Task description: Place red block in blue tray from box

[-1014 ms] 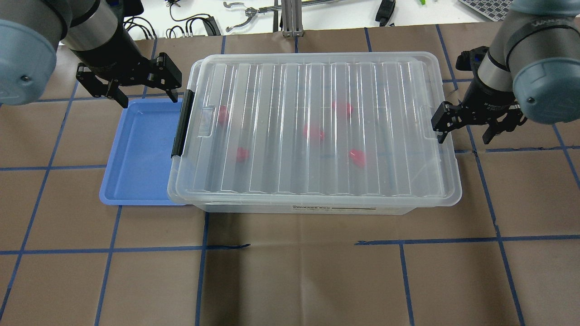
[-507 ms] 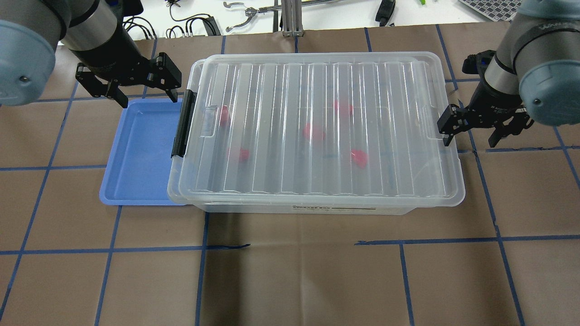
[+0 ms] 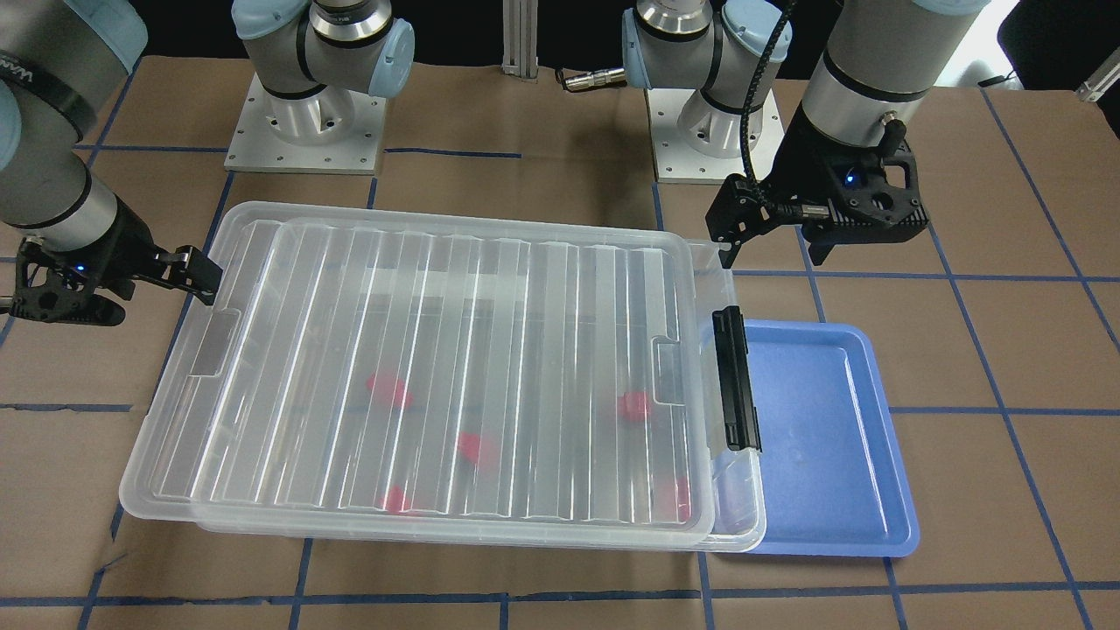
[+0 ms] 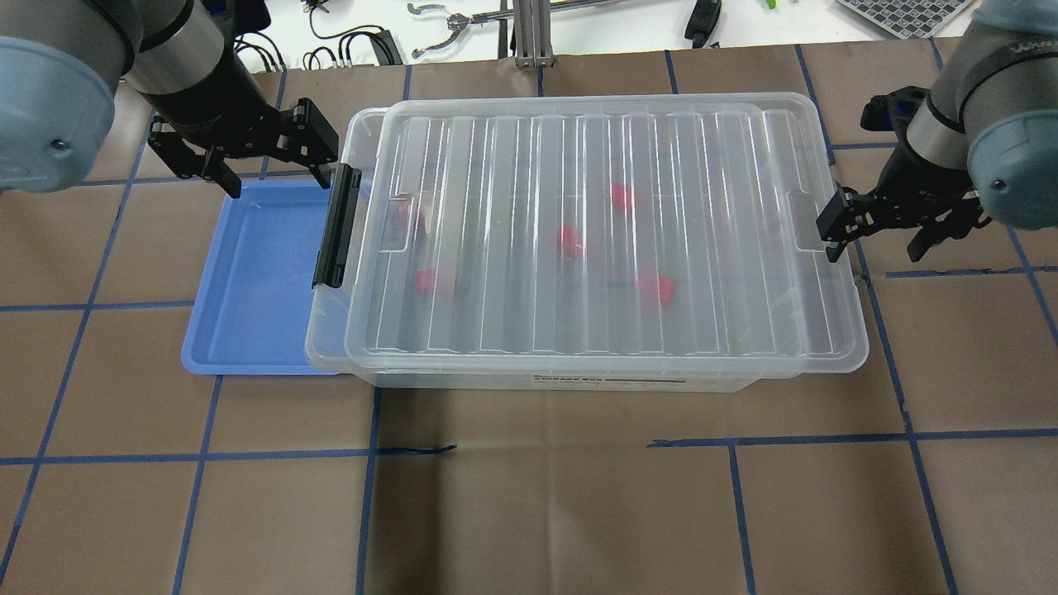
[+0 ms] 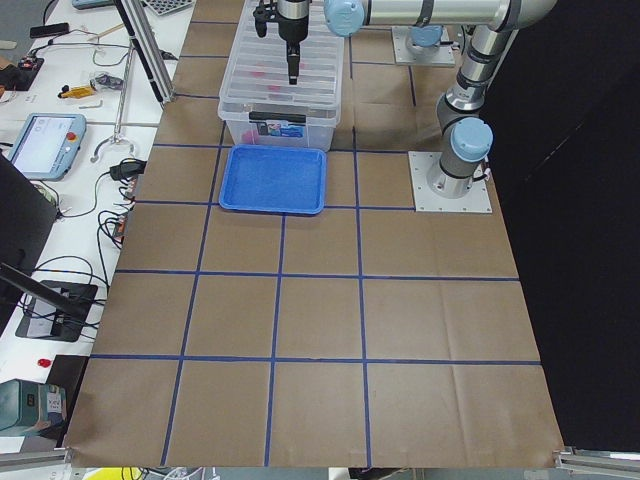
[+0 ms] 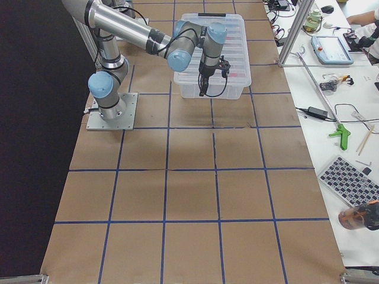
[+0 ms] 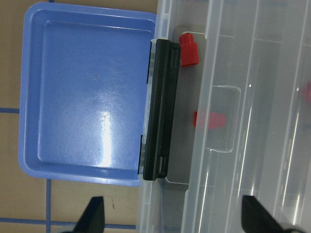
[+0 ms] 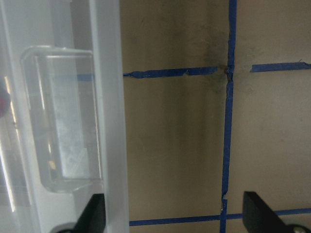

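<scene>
Left hand [image 4: 277, 182], spread wide, hovers by the latch [image 4: 334, 225], nearest the red block [image 7: 188, 49] just right under the lid [image 4: 579, 149]; right hand [image 4: 874, 248], likewise unclenched, straddles the lid's right rim.

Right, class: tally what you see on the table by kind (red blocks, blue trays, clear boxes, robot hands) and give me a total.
red blocks: 5
blue tray: 1
clear box: 1
robot hands: 2 (left hand, right hand)
Total: 9
</scene>
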Robot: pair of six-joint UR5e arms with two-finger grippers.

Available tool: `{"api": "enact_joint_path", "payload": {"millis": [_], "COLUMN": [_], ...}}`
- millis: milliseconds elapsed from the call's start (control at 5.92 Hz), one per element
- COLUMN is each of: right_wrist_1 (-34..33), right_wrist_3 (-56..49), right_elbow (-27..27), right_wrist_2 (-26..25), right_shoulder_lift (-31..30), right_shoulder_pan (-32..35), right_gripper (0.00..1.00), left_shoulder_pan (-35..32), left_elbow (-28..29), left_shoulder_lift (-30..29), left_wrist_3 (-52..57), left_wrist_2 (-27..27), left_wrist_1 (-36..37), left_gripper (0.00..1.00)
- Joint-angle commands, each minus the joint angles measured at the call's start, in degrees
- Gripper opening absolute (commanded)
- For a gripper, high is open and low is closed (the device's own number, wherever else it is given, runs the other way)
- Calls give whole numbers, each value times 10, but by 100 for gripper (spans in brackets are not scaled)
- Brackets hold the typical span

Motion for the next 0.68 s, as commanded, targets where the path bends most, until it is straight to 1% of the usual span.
{"api": "enact_joint_path", "payload": {"millis": [0,507], "right_wrist_1": [-6,-13], "right_wrist_3": [-34,-75], "right_elbow": [0,0], "right_wrist_2": [-10,-11], "right_shoulder_lift": [0,0], "right_shoulder_pan": [-21,-43], "right_gripper": [100,100], "left_shoulder_pan": [-1,7], "left_elbow": [0,0], "left_shoulder_lift": [-4,-4], "left_wrist_3": [4,62], "left_wrist_2": [0,1], "left_wrist_1": [-1,-5], "left_gripper": [99,99]}}
